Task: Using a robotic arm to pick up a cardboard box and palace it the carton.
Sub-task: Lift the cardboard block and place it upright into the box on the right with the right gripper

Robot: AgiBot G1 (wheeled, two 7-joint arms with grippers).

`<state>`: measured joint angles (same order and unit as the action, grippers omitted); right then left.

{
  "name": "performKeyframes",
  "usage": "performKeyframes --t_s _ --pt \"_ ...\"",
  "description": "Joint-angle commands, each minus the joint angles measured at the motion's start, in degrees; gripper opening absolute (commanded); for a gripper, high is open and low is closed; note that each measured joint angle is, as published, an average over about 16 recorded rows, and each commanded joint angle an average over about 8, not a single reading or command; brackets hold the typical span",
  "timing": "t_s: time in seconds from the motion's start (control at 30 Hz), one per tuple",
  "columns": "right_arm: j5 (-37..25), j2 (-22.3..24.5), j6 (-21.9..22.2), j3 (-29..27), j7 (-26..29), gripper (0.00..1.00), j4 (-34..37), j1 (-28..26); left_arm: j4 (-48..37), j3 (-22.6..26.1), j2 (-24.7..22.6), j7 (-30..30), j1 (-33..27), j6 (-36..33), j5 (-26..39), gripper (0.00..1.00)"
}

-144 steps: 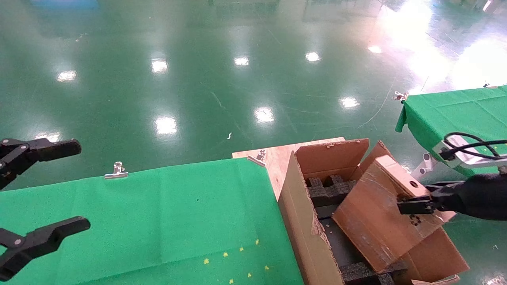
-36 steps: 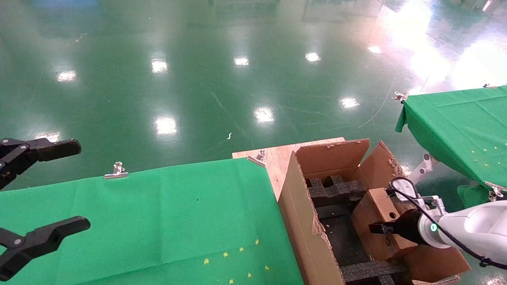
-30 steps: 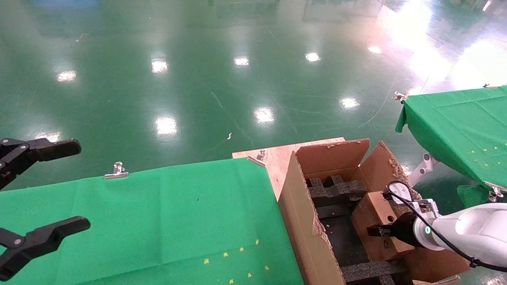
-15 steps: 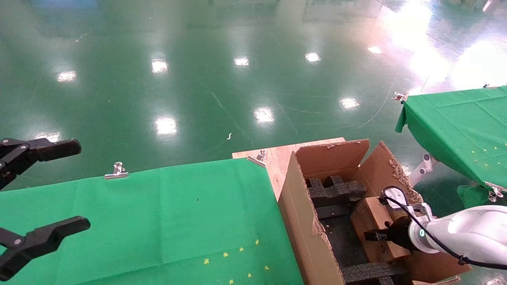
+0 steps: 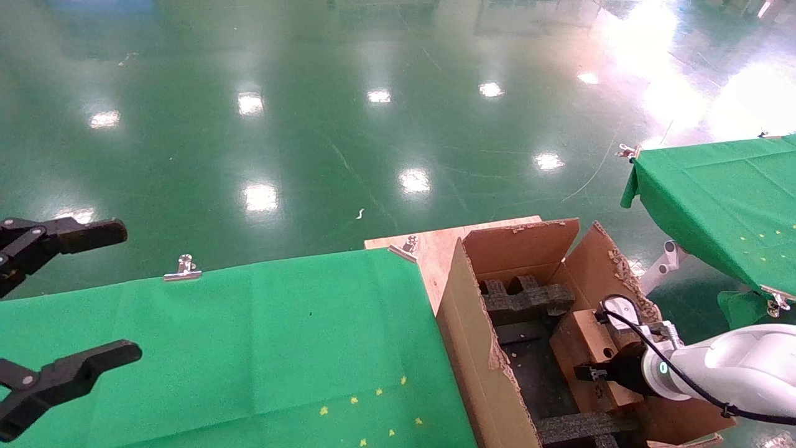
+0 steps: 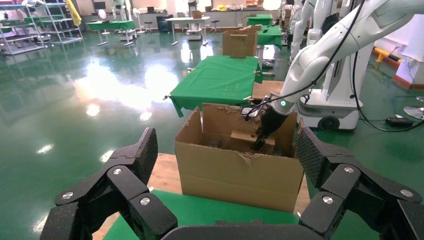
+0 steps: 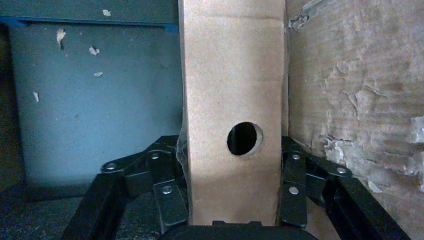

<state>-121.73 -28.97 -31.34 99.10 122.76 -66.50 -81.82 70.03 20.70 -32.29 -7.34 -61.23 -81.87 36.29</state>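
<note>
Two tools: your right tool [image 7: 235, 220] is clamping the cardboard box [image 5: 587, 348] inside the carton [image 5: 479, 348] against its wall; left tool [image 5: 59, 311] is idling agape over the counter [image 5: 249, 348].

Right hand [image 5: 591, 373] reaches low, fingers clamped; left hand [image 5: 68, 298] hovers parked, fingers spread wide.

A large brown cardboard carton [image 5: 479, 348] with ragged flaps stands just beside the green-clothed bench [image 5: 249, 348]. Inside it, a small brown cardboard box [image 5: 584, 339] with a round hole sits upright between black notched foam inserts [image 5: 522, 298]. The white jointed right arm's black gripper [image 5: 591, 373] reaches into the carton, touching the box. The black left gripper [image 5: 62, 305] hangs over the bench's left edge, jaws spread.
</note>
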Motion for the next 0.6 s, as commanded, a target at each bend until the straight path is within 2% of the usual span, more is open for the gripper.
performKeyframes --t_s 0.03,0.6 --pt "-0.2 0.2 0.1 -0.1 0.0 1.00 -0.2 -0.2 0.0 0.0 0.0 0.0 0.0 0.0 0.0 1.00" --pt "-2.3 3.1 -0.6 -2.1 1.1 1.00 -4.5 -4.1 0.0 0.0 0.0 0.0 0.0 0.0 0.0 1.00"
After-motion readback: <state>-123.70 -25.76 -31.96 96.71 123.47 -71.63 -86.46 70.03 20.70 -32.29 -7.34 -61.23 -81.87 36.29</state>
